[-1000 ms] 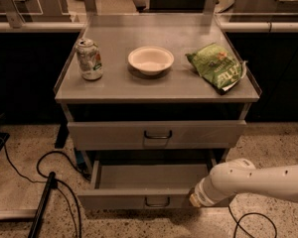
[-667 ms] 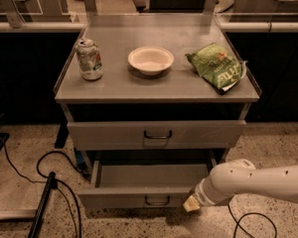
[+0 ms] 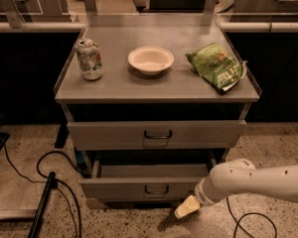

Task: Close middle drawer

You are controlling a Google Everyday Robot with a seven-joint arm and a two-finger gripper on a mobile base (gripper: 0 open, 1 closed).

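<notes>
We find the grey metal cabinet's shallow middle drawer (image 3: 119, 187) standing well out beneath the taller top drawer (image 3: 104, 133). The white arm's cream-tipped gripper (image 3: 187, 207) hangs low by the right end of its front panel, just under the lower edge (whether it is spread or pressed together we cannot tell), placed there, we judge, to shove the panel inward. Nothing sits between the panel and the cabinet, and the black rod (image 3: 42, 207) on the speckled floor lies off to the left, so the slide home looks unobstructed.
</notes>
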